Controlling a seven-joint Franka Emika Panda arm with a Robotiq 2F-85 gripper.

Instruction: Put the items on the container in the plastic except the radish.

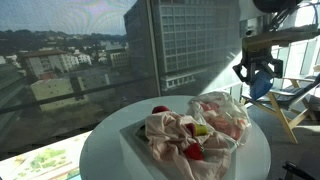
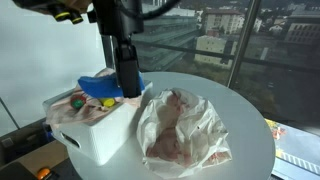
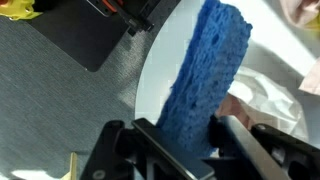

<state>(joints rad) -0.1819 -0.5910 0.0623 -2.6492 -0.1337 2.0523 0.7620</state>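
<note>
My gripper (image 3: 190, 140) is shut on a blue sponge (image 3: 205, 70) and holds it in the air near the edge of the round white table (image 3: 158, 85). It shows in both exterior views (image 1: 258, 72) (image 2: 125, 85), with the sponge (image 1: 262, 86) (image 2: 98, 87) below it. The white container (image 2: 95, 138) (image 1: 133, 140) holds small red, yellow and green items (image 2: 77, 100) (image 1: 193, 152). The crumpled pinkish plastic bag (image 2: 180, 125) (image 1: 218, 115) lies open on the table beside the container.
The table (image 2: 240, 120) stands by large windows. A wooden frame (image 1: 285, 115) stands beyond the table. Dark equipment (image 3: 80, 35) lies on the grey floor below the table edge.
</note>
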